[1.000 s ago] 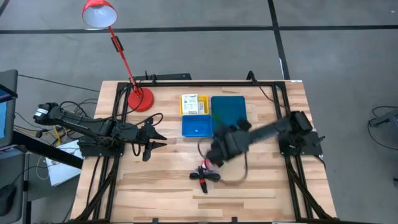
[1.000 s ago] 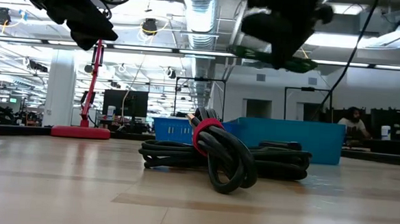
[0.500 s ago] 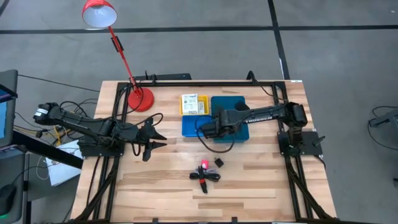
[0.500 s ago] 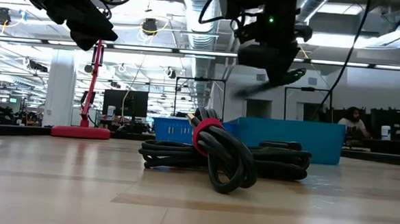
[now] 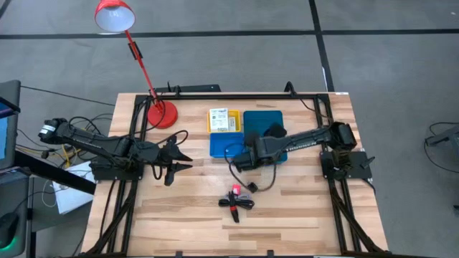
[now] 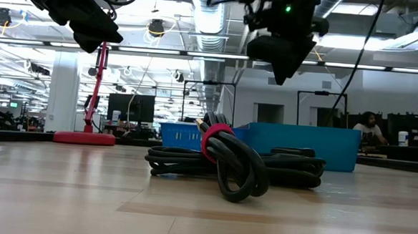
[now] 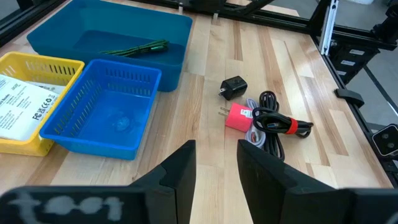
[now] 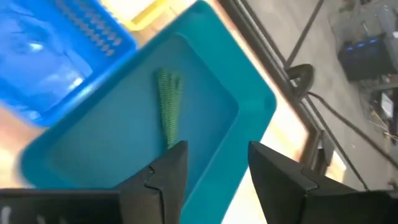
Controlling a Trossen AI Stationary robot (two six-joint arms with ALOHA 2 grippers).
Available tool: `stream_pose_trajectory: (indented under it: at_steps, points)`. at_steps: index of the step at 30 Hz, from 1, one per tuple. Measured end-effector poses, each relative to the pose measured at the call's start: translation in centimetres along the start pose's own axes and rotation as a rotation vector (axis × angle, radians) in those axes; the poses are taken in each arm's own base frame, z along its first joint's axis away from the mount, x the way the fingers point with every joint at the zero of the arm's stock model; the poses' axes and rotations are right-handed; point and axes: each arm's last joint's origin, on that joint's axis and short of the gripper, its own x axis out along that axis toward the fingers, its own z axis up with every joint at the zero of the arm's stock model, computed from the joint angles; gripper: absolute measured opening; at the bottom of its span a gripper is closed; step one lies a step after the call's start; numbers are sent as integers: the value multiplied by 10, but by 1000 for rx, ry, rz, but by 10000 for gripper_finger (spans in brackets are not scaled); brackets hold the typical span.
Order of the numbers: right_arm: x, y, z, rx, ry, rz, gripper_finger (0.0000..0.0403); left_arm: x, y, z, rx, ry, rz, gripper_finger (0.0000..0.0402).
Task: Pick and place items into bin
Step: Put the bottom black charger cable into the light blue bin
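Observation:
The bin (image 5: 264, 125) stands at the table's far middle: a teal compartment joined by a yellow and a blue one. A green cord (image 8: 168, 106) lies on the teal floor; it also shows in the left wrist view (image 7: 134, 48). A white labelled box (image 5: 224, 120) lies in the yellow compartment. A pink piece (image 7: 239, 117), a small black plug block (image 7: 233, 87) and a black cable bundle with a red tie (image 7: 273, 121) lie on the wood nearer the front. My right gripper (image 8: 214, 155) hangs open and empty above the bin's near edge (image 5: 240, 158). My left gripper (image 7: 214, 171) waits open at the left (image 5: 176, 159).
A red desk lamp stands with its base (image 5: 163, 113) at the far left corner. Black frame rails (image 5: 237, 95) run along the table's far edge and sides. Bare wood (image 5: 179, 222) lies toward the near edge. The small blue compartment (image 7: 106, 112) holds nothing I can see.
My right gripper, which carried the green cord above the pink piece, has swung toward the far edge over the bin and let the cord go. The cord now lies in the teal compartment. The gripper has since drawn back a little toward the near edge.

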Motion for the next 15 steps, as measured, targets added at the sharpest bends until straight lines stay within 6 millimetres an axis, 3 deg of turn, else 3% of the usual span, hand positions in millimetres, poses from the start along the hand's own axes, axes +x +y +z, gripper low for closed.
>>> stream_pose_trajectory:
  at_steps: [5,15]
  points:
    - [-31,25,-27,50,-84,105,157,0,0,-1,1,6,2,105]
    - [-106,91,-88,205,-344,551,143,0,0,-1,1,6,4,105]
